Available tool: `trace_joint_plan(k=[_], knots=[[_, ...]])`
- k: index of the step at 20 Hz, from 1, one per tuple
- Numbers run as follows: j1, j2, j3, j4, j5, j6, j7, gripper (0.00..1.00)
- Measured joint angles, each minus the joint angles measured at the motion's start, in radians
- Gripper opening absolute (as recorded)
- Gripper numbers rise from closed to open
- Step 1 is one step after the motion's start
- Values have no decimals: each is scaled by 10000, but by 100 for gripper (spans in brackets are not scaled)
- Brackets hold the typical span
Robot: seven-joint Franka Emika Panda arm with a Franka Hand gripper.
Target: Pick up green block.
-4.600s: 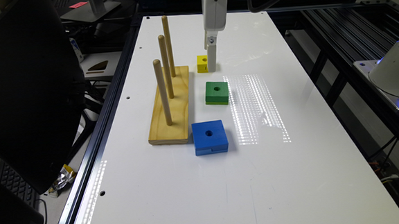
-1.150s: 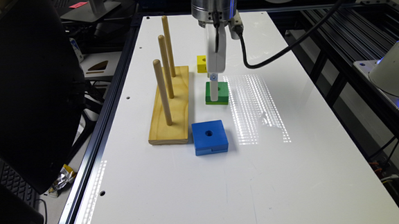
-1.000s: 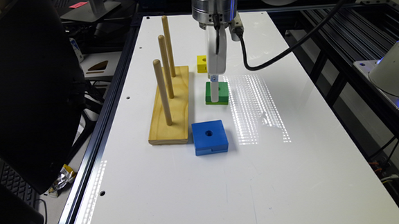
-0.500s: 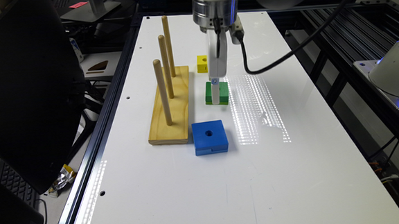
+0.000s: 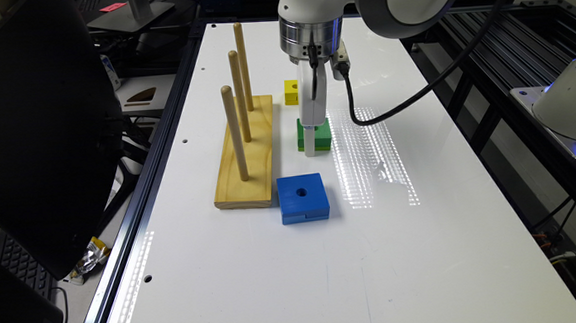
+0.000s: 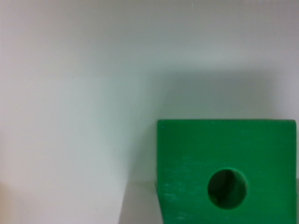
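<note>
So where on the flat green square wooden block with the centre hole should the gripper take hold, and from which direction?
Probably from straight above, pinching two opposite side faces of the flat green square wooden block. It lies flat on a yellow-green block, hole up, so its straight parallel sides are what a two-finger pinch can use. The gripper is already down at the block, and the yellow cube and blue square block stand apart from it.

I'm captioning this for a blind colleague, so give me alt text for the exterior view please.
A white robot arm reaches straight down, its gripper at the green block on top of a yellow-green one on a white table. A yellow cube sits just beyond it, a blue block lies nearer the camera, and a wooden base with three upright pegs stands toward the exterior view's left.
</note>
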Motion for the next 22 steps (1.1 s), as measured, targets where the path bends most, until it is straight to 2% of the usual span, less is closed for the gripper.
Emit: trace_joint_plan(k=[14, 17, 22], knots=[[4, -14, 10, 2, -1, 0, -1, 0], [4, -237, 22, -4, 0, -83, -1, 0], [4, -759, 31, -42, -1, -509, -1, 0]])
